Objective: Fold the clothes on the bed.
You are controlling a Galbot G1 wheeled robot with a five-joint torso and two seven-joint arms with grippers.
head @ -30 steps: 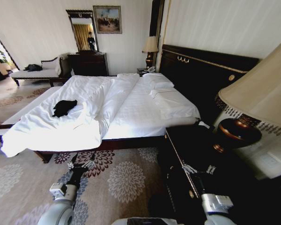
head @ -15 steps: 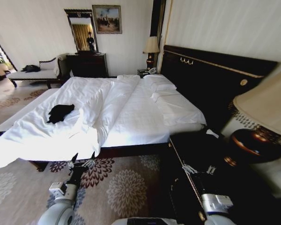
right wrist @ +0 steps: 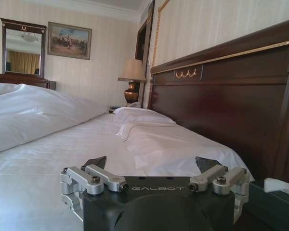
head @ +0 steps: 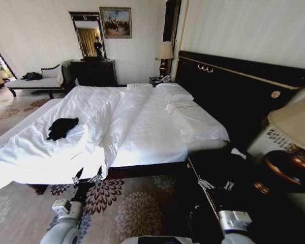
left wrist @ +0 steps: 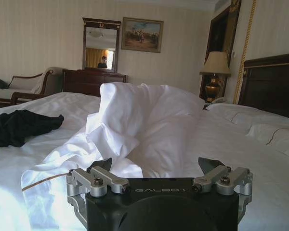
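Black soft-fabric T-shirt (head: 61,127) — crumpled on the white duvet of the large dark-framed bed (head: 142,132), near its left edge. Left hand (head: 87,174) — low before the bedside, fingers spread, empty, well short of the shirt. Right hand (head: 215,185) — beside the headboard end, likewise released.

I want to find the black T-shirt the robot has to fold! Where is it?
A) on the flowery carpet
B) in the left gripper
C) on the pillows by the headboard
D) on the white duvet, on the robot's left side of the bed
D: the crumpled black T-shirt lies on the white duvet at the robot's left side of the bed, apart from both open, empty grippers.
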